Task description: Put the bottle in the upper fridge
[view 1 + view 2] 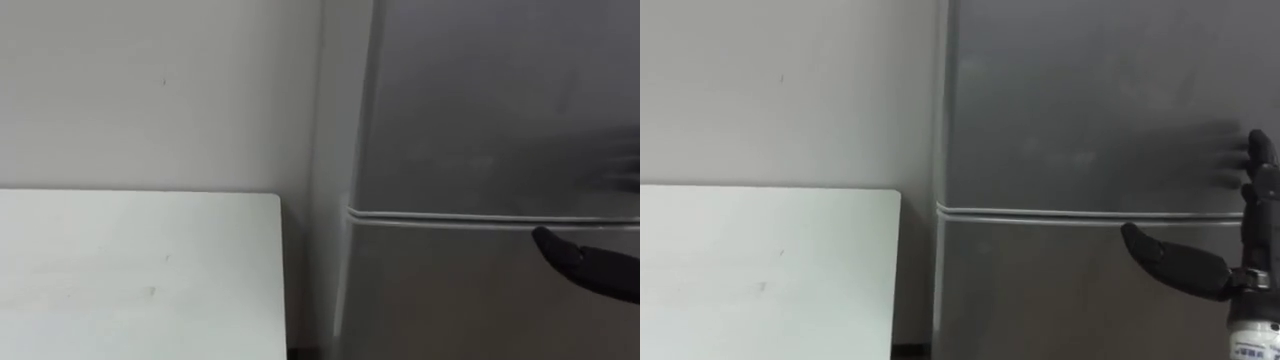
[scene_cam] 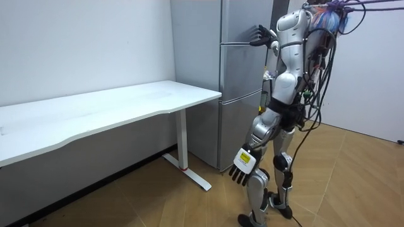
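The robot stands facing a grey three-door fridge (image 2: 243, 82) whose doors are all closed, so nothing of the inside is visible, and a bare white table (image 1: 140, 270) stands just beside the fridge's left side. Its right hand (image 1: 1220, 272) is raised to the seam between the upper two doors, fingers straight and spread on the upper door and thumb stretched below the seam, clasping nothing. Its left hand (image 2: 242, 169) hangs at its side with fingers relaxed and apart, and where the bottle is cannot be told.
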`<state>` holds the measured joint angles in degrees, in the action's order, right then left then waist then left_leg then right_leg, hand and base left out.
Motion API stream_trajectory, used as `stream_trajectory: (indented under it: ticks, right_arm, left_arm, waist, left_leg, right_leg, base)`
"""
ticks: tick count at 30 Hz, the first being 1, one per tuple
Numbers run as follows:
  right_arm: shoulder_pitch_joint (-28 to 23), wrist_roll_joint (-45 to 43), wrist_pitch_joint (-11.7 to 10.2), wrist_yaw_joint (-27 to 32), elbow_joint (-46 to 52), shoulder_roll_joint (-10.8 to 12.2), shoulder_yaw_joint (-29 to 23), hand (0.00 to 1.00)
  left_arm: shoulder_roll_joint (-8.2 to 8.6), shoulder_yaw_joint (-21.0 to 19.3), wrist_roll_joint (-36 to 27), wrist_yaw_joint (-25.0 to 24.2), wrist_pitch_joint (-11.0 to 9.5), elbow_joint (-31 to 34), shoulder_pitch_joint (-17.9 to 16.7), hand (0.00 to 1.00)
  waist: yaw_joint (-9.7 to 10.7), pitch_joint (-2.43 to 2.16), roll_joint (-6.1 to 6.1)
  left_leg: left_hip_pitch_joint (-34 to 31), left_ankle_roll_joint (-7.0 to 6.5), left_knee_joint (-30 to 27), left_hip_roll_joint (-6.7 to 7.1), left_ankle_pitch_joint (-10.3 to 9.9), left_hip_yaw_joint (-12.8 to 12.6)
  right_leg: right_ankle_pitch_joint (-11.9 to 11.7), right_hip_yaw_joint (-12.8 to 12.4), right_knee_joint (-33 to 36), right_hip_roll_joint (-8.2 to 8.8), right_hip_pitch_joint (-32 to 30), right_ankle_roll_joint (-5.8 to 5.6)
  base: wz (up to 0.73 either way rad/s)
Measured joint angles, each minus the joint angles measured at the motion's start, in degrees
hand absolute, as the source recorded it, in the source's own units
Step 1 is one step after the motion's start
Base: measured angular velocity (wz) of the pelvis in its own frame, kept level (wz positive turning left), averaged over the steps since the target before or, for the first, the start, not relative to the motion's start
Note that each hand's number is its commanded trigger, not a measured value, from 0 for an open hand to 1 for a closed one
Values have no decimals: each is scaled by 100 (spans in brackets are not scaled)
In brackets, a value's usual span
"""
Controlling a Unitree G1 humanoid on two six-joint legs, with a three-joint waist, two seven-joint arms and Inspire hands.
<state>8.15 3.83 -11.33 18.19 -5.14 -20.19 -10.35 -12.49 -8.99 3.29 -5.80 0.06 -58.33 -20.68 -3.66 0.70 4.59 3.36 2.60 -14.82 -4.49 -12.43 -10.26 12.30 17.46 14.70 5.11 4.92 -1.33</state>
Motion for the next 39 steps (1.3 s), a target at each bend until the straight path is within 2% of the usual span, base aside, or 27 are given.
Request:
stream_trajectory:
  ticks: [2,6,8,11,14,20,24,28,31,34,36,39]
  right_arm:
    - [187,-63,-42,0,-347,-10,21,0]
    - [444,-303,20,0,-733,-70,27,0]
    - [502,-326,182,-10,-849,-251,130,0]
    - [552,-345,377,-70,-973,-462,232,0]
    - [555,-271,563,-114,-982,-614,235,0]
    - [629,68,746,-225,-1000,-710,156,0]
    - [630,140,762,-209,-1000,-728,98,0]
    - [630,290,718,-170,-985,-729,88,0]
    - [629,794,659,-164,-911,-744,26,0]
    - [615,1224,611,-169,-858,-849,0,0]
    - [615,1468,610,-195,-833,-968,-8,0]
    - [483,1950,633,-212,-827,-1075,-274,0]
  left_arm:
    - [18,2,154,1,75,146,-9,0]
    - [23,5,235,2,211,351,-13,0]
    - [22,10,237,1,286,452,-31,0]
    - [7,12,248,-75,382,486,-50,0]
    - [-10,7,245,-153,395,556,-116,0]
    - [-12,8,236,-221,466,553,-175,0]
    - [-15,-10,186,-210,460,550,-158,0]
    - [-35,-19,182,-120,457,558,-130,0]
    - [-72,-20,185,-113,438,670,-135,0]
    - [-135,-34,182,-111,347,672,-163,0]
    - [-167,-36,176,-103,331,672,-173,0]
    - [-164,-120,73,-100,325,672,-184,0]
  waist:
    - [-1,-6,-2]
    - [-2,-19,12]
    - [-5,-69,38]
    - [-30,-103,76]
    - [-105,-108,107]
    - [-99,-100,114]
    - [-58,-95,106]
    - [-14,-98,88]
    - [21,-97,53]
    - [63,-100,33]
    - [180,-99,33]
    - [255,-103,42]
  left_leg:
    - [4,-28,-11,7,21,11]
    - [-33,-62,-7,22,72,12]
    - [-68,-83,-4,35,111,18]
    - [-95,-97,-8,42,153,27]
    - [-126,-73,-13,45,172,44]
    - [-257,-84,-135,51,192,168]
    - [-302,-99,-149,111,200,293]
    - [-319,-114,-164,121,190,299]
    - [-302,-133,-150,129,177,283]
    - [-266,-135,-90,136,181,257]
    - [-275,-160,-83,136,196,275]
    - [-267,-157,-65,131,193,275]
  right_leg:
    - [-57,-1,-7,3,17,-4]
    - [-82,27,-6,33,-16,-33]
    - [-103,68,-5,54,-12,-53]
    - [-140,79,-6,59,-18,-51]
    - [-151,94,7,69,-80,-59]
    - [-194,174,8,70,-108,-50]
    - [-206,165,-7,73,-107,-76]
    - [-214,162,-26,79,-107,-92]
    - [-211,127,-26,81,-105,-103]
    - [-208,99,-27,82,-100,-105]
    - [-205,128,-64,78,-79,-102]
    - [-229,146,-149,60,-48,-77]
  base:
    - [2]
    - [0]
    - [4]
    - [1]
    - [1]
    - [9]
    - [9]
    - [0]
    - [-2]
    - [-3]
    - [5]
    - [1]
